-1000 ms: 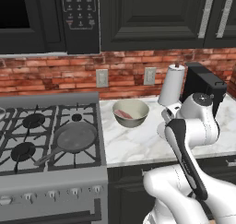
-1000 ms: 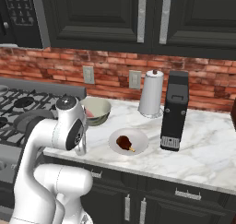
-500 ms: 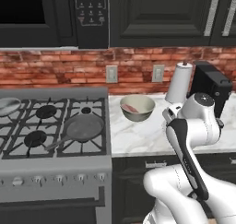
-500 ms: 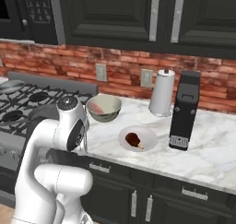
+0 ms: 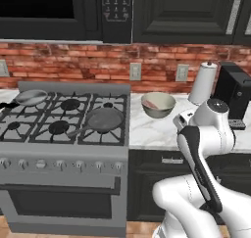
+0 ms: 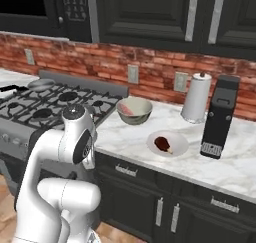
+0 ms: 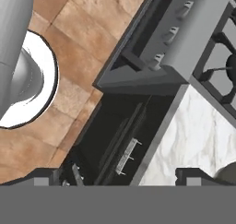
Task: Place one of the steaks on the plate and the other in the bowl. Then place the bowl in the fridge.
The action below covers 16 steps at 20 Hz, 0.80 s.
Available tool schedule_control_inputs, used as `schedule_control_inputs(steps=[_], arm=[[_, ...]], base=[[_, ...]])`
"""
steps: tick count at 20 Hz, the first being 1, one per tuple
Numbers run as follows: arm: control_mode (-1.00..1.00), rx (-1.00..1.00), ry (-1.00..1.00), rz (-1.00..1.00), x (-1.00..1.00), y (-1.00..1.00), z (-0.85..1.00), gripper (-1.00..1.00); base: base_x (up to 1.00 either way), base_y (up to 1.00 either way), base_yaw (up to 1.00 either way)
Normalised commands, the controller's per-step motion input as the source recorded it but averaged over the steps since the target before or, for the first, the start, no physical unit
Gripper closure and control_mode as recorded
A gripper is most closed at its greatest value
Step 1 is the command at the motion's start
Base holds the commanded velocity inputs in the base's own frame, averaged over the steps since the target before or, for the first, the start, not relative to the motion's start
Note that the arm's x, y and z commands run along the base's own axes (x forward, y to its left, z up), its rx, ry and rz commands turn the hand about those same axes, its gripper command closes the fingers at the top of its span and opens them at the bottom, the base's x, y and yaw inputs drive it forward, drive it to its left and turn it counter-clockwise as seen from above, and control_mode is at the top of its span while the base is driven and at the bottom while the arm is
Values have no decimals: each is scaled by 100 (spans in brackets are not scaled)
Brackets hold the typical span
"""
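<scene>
While the gripper [image 7: 118, 176] hung wide open over the counter edge, the bowl [image 6: 134, 110] sat apart, near the stove [image 6: 45, 107].

White plate [image 6: 176, 146], red-brown steak [image 6: 162, 144]

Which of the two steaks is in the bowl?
The pale pink steak lies inside the bowl beside the stove; the darker red steak lies on the white plate.

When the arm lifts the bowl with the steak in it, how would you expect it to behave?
The bowl looks rigid, deep and round, so it will probably lift without flexing. Its thin rim offers little grip and may slip. The steak lies loose against the inner wall, so tilting would likely slide it about.
</scene>
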Motion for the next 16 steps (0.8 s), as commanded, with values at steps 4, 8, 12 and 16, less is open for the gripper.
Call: schedule_control_inputs(steps=[4,8,12,16], arm=[[100,0,0,0,0,0,0,-100],[100,0,0,0,0,0,0,-100],[100,0,0,0,0,0,0,-100],[100,0,0,0,0,0,0,-100]], base=[[-46,31,25],[-20,65,25],[0,73,33],[0,71,35]])
